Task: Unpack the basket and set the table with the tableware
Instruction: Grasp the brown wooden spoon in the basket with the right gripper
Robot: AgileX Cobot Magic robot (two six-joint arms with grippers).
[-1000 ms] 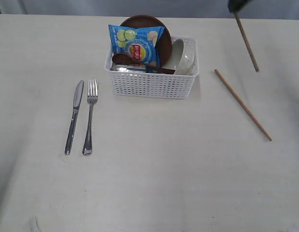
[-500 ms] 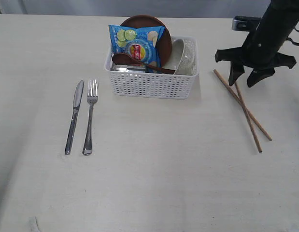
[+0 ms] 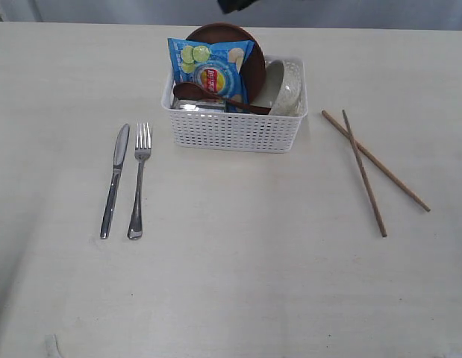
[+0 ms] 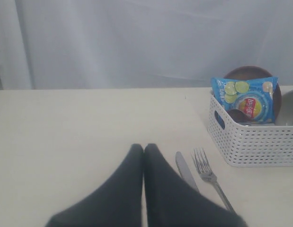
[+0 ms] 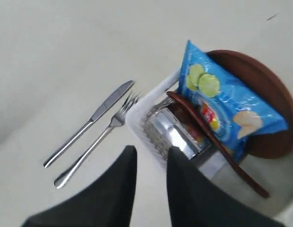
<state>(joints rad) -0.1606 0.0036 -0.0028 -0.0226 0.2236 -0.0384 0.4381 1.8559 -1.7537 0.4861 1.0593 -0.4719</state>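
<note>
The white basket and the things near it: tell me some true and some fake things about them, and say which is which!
The two wooden chopsticks lie crossed on the pale table. True.
The steel knife and steel fork are inside the white plastic basket. False: they lie side by side on the table beside it.
The blue chip bag is in the basket. True.
The brown round plate lies flat on the table. False: it stands in the basket behind the bag.

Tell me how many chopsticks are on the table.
2. Both lie on the table right of the basket, crossing near their far ends: one chopstick angled outward, the other chopstick steeper. More could hide inside the basket.
</note>
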